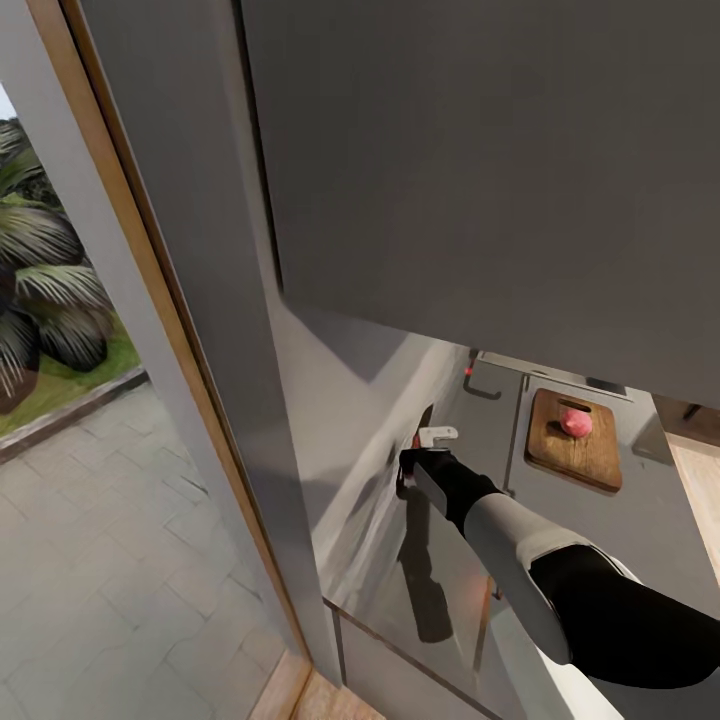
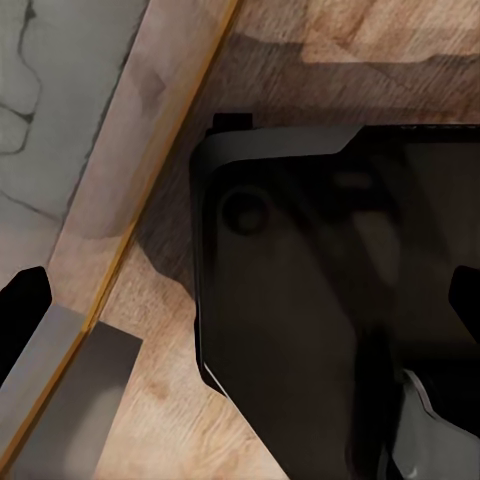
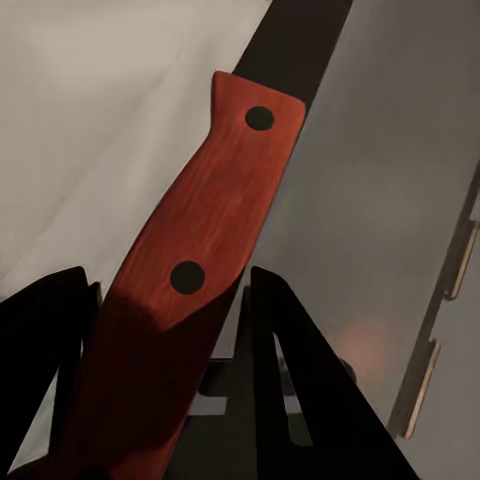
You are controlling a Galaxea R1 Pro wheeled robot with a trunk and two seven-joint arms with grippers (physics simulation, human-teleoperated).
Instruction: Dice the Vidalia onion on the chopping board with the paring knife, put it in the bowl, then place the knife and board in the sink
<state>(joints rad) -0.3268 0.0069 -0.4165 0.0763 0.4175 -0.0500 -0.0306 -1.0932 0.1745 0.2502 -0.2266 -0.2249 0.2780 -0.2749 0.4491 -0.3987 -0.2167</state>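
Right hand point(image 1: 413, 462) clamped on the paring knife point(image 3: 205, 255) — red handle between both fingers, blade pointing away, over the steel bench point(image 1: 560, 520) near the wall. Vidalia onion point(image 1: 575, 421) sits whole on the chopping board point(image 1: 574, 442), well apart. Left hand point(image 2: 240, 310) — fingers spread, nothing between them, above wooden floor point(image 2: 320, 60).

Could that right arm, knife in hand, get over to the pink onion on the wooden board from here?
Probably yes. The right gripper grips the paring knife above the countertop, and nothing stands between it and the Vidalia onion on the chopping board.
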